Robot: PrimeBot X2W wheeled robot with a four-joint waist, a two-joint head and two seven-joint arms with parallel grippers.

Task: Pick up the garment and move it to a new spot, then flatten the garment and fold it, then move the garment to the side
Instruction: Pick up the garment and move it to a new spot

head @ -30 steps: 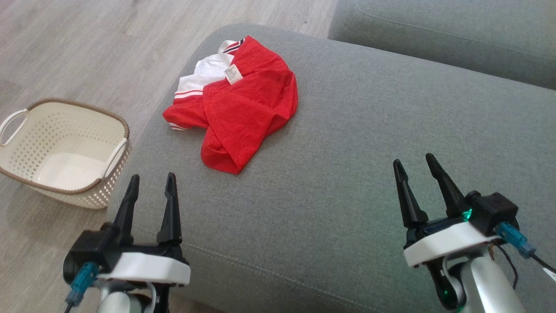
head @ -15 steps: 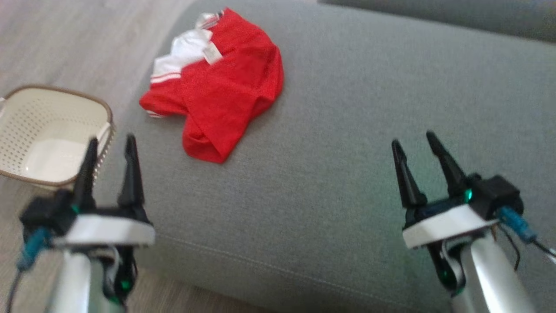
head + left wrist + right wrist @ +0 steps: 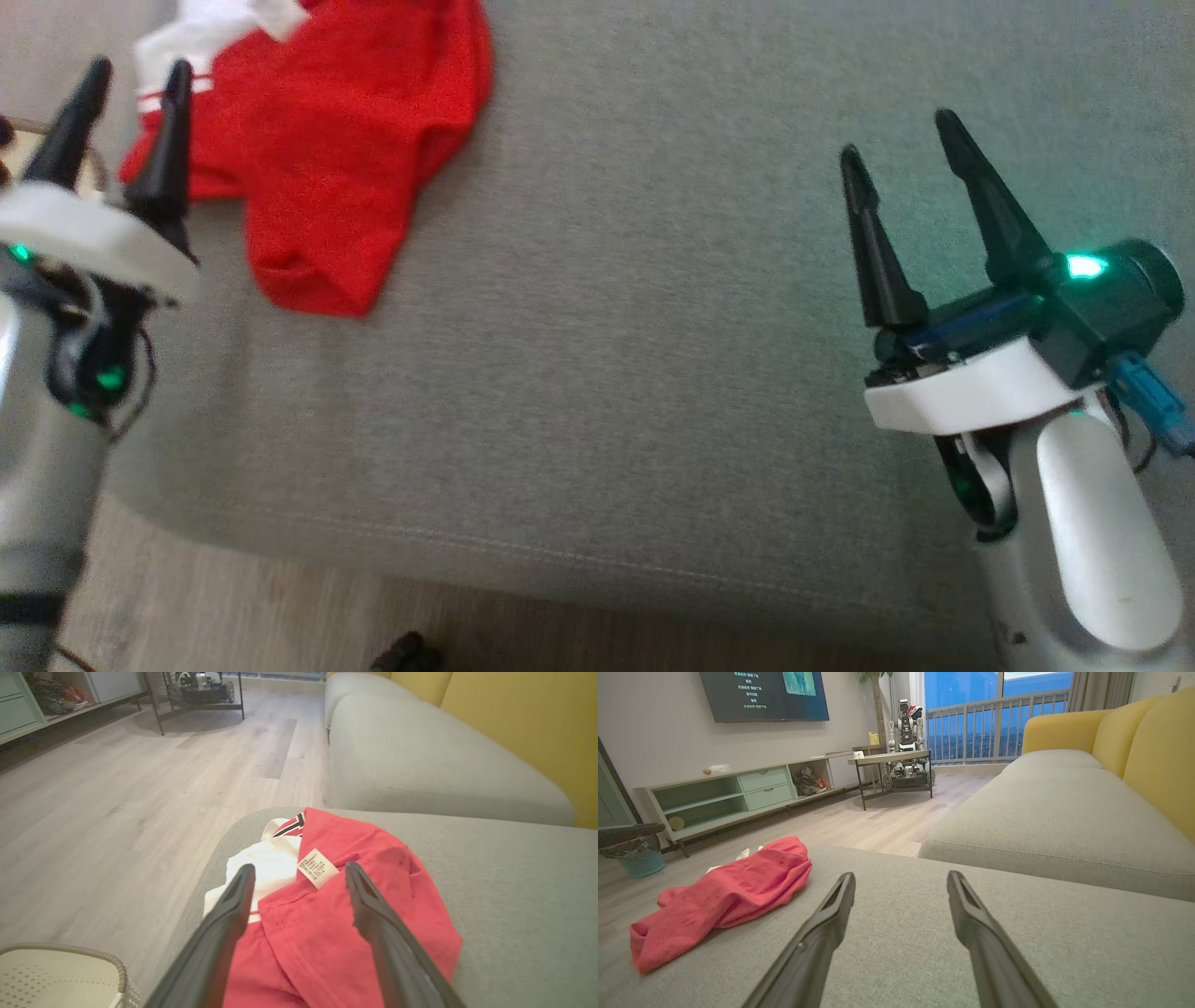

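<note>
The left gripper [image 3: 135,73], jaws spread wide and empty, hangs at the garment's left edge. The head view is blurred, so it may or may not be touching cloth. The red garment [image 3: 345,140] lies crumpled on the grey cushion [image 3: 653,327]. Best to pinch a raised fold, not the loose label [image 3: 316,868]. The right gripper [image 3: 898,135], also open and empty, sits well right of the garment and should close in on its right hem.
</note>
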